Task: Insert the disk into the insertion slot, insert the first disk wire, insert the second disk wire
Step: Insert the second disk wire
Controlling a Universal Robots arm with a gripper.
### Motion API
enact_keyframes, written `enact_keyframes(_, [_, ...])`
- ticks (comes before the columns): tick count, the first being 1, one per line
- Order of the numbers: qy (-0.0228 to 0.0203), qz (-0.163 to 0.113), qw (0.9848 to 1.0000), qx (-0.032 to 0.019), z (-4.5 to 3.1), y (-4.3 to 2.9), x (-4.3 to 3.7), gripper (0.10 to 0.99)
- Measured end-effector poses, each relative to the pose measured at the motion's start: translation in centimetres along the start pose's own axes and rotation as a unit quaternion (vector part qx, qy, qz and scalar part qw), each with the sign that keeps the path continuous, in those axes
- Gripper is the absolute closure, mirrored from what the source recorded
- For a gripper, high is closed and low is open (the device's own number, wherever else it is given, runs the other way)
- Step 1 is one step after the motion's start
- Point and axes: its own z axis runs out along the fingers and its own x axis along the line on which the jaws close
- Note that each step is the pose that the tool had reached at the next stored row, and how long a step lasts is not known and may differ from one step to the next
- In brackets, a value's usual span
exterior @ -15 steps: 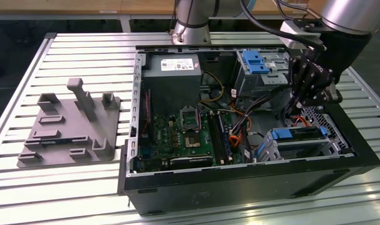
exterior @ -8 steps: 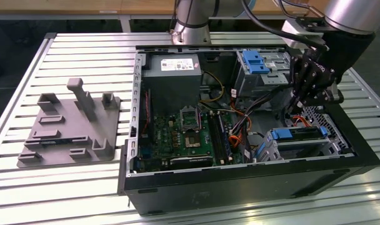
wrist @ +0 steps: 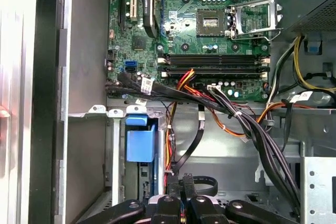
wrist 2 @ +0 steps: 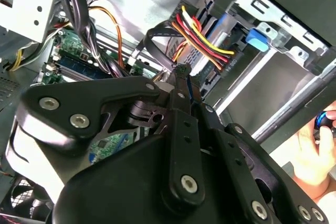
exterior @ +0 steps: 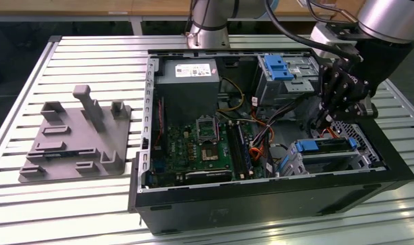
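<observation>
Surface: slatted metal surface (exterior: 91, 51) carries the open computer case (exterior: 261, 199) I am working in, with a grey plastic fixture (exterior: 74, 140) well off to the gripper's far side, at the exterior view's left.
Gripper: my gripper (exterior: 327, 124) is down inside the case, just beside the insertion slot; in the second wrist view its fingers (wrist 2: 181, 85) are drawn together, pinched on a small connector (wrist 2: 182, 69) at the end of a black wire (wrist 2: 157, 38).
Disk: I see the disk (exterior: 329, 146) already seated in the insertion slot (exterior: 349, 161), directly below the gripper, its blue tab (wrist: 140, 145) facing out.
Wires: a red, yellow and orange bundle (wrist 2: 202, 40) runs to the disk's end, just ahead of the fingertips.
Board: green motherboard (exterior: 200, 148) lies beyond the gripper, toward the exterior view's left.
Bay: a larger metal bay with a blue latch (exterior: 278, 69) sits behind the gripper.
Person: a hand (wrist 2: 315, 153) shows outside the case in the second wrist view.
</observation>
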Motion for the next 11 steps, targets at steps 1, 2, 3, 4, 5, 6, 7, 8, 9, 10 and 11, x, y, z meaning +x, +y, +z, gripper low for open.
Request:
enact_keyframes(1, [-0.0008,0.000,1.0000,0.0000,0.01,0.00,0.14,0.941])
enact_keyframes(2, [-0.0018,0.001,1.0000,-0.0001,0.02,0.00,0.28,0.941])
enact_keyframes(3, [-0.0030,0.001,1.0000,-0.0001,0.03,0.00,0.41,0.941])
enact_keyframes(4, [-0.0044,0.002,1.0000,-0.0002,0.04,-0.01,0.54,0.941])
enact_keyframes(5, [-0.0056,0.002,1.0000,-0.0002,0.04,-0.01,0.66,0.941])
enact_keyframes(6, [-0.0071,0.002,1.0000,-0.0002,0.05,-0.01,0.79,0.941])
enact_keyframes(7, [-0.0090,0.002,1.0000,-0.0003,0.07,-0.01,0.93,0.941])
enact_keyframes(8, [-0.0108,0.002,0.9999,-0.0003,0.08,-0.02,1.06,0.941])
enact_keyframes(9, [-0.0128,0.003,0.9999,-0.0003,0.08,-0.03,1.20,0.941])
enact_keyframes(10, [-0.0146,0.003,0.9999,-0.0003,0.09,-0.03,1.33,0.941])
enact_keyframes(11, [-0.0162,0.003,0.9999,-0.0003,0.10,-0.04,1.47,0.941])
